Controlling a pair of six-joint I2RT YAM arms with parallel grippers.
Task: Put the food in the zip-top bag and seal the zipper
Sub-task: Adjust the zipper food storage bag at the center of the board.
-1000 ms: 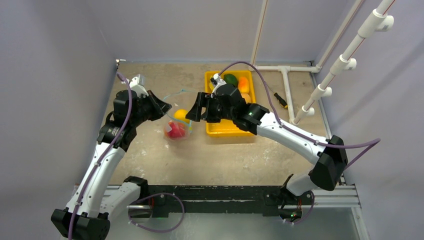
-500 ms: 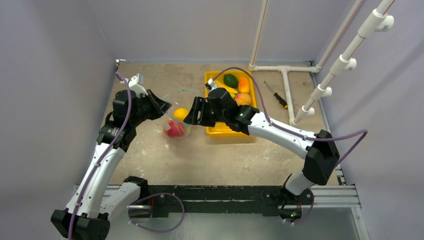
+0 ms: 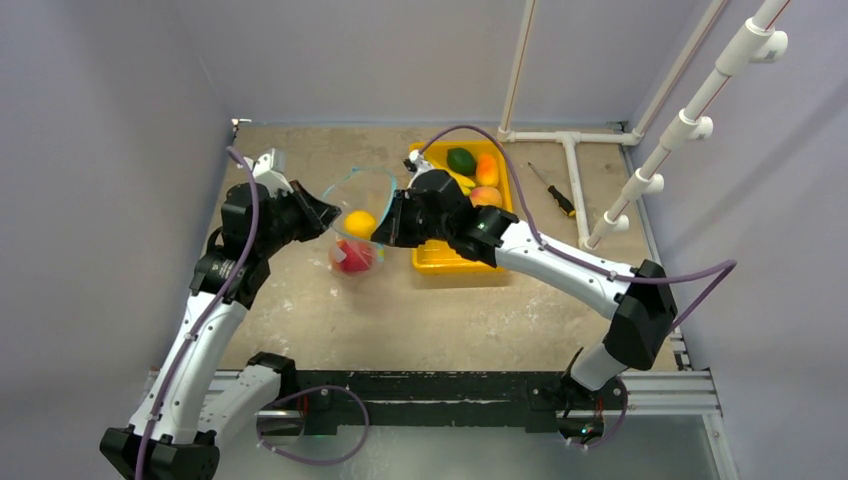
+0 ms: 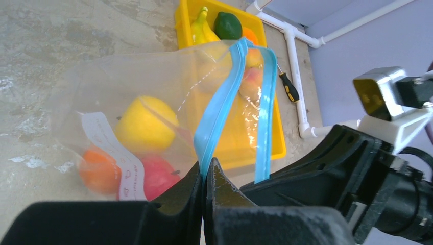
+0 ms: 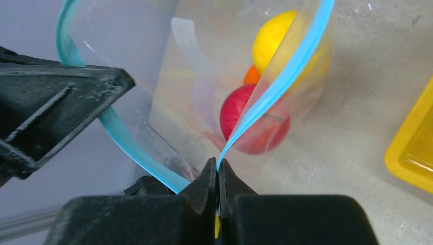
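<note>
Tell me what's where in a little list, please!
bag: mouth open, stretched between both hands
left hand: shut on zipper
right hand: shut on zipper
inside bag: lemon, orange, apple
tray: avocado, bananas, mango, peach

This is a robotics lab test cell. Plain lilac-grey walls (image 3: 100, 120) box in a scuffed beige tabletop (image 3: 400, 310), with white plastic pipe framing (image 3: 680, 128) at upper right.
</note>
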